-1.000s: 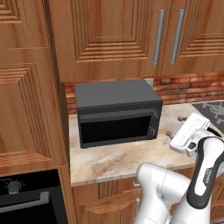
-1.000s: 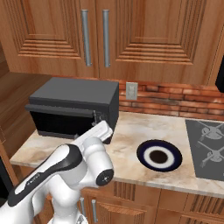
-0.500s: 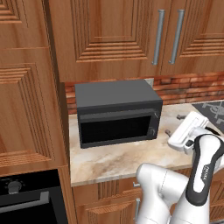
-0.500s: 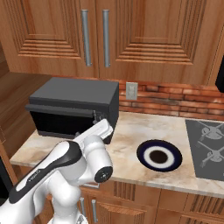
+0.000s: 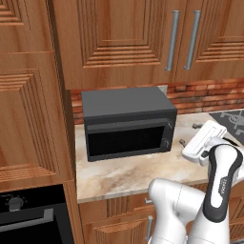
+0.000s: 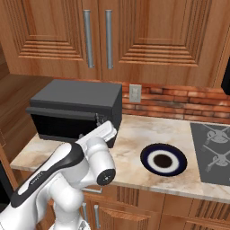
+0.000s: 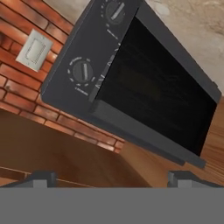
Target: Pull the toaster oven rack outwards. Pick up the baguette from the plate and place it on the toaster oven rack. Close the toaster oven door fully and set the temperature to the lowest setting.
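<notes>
The claw (image 7: pixel 112 177) stood wide apart and empty, its two dark tips (image 7: pixel 41 178) rising far from each other at the bottom of the hand view, touching nothing; it pointed at the toaster oven (image 7: pixel 131 74) from the oven's right front, near but apart; in the left base view the hand (image 5: pixel 204 141) hung over the counter (image 5: pixel 124 174) just right of the oven (image 5: pixel 126 121); the oven's door (image 7: pixel 153 87) was shut, its dark window facing the claw, and two round knobs (image 7: pixel 82 71) sat on the control strip beside it; the rack could not be made out through the dark glass; the plate (image 6: pixel 164 160), navy-rimmed with a white ring around a dark centre, lay on the counter (image 6: pixel 134 148) to the right of the oven (image 6: pixel 76 112), well apart from the claw; a brick backsplash (image 6: pixel 179 103) with a white outlet (image 6: pixel 135 93) ran behind.
</notes>
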{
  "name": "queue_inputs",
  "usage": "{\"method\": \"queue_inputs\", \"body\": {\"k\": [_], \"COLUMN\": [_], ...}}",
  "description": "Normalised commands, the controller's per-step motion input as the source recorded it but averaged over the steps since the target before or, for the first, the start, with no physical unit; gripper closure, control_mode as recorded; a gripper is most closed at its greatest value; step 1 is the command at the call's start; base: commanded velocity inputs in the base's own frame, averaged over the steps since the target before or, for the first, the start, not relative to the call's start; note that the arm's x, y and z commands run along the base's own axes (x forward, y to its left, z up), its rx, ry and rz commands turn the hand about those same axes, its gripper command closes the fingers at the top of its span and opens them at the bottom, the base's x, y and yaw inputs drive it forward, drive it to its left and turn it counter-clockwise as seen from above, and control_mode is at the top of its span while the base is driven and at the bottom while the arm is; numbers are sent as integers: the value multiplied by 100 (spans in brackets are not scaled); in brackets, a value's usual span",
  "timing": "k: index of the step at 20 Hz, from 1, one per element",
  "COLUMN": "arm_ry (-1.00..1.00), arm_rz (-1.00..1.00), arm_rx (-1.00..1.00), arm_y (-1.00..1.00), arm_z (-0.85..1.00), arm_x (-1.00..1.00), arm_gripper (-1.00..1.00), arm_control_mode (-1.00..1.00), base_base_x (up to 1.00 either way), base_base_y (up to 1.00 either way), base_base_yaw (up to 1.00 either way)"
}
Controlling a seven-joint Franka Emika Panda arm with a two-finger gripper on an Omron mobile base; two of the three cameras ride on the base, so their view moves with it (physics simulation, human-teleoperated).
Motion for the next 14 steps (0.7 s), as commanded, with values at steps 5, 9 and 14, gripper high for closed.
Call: {"method": "queue_inputs", "body": {"k": [5,9,14], "arm_ry": [0,-1,-1], "arm_rz": [-2,-3,-2], "arm_rx": [0,0,0], "arm_y": [-6,0,0], "arm_z": [0,0,0], "arm_x": [3,4,8], "arm_gripper": [-100,-100,-100], "arm_control_mode": [-100,-100,-100], "base_base_x": [0,0,0], "base_base_y": [0,0,0], "base_base_yaw": [0,0,0]}}
